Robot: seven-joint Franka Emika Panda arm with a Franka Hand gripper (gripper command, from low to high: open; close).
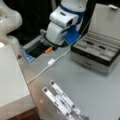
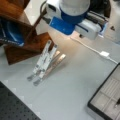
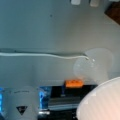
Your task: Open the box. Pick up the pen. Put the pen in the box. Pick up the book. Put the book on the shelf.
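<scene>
Over the grey trough (image 1: 35, 48) with the blue edge, at a front view's upper left: gripper (image 1: 53, 47), tucked under the white wrist housing, above a small orange piece (image 1: 48, 50).

- Tool state: I cannot tell how far the jaws are parted. I see nothing held, and no contact that I can confirm.
- Box (image 1: 96, 53): lid raised, pale tray exposed, well apart from the gripper.
- Pen (image 2: 117, 101): a slim dark shape lying in the tray, at a front view's lower right edge. I judge the first three steps done.
- Shelf (image 2: 23, 37): dark wood beside the metal rails (image 2: 45, 60); its pale top (image 1: 10, 75) shows in a front view.
- Book: it lies on the wooden shelf.
- Step in hand, by my judgement: drawing back, the book placed.
- Handling note: a wide flat cover is best gripped at one long edge and kept level. I would steer clear of the white cable (image 1: 51, 62) and the rails.
</scene>
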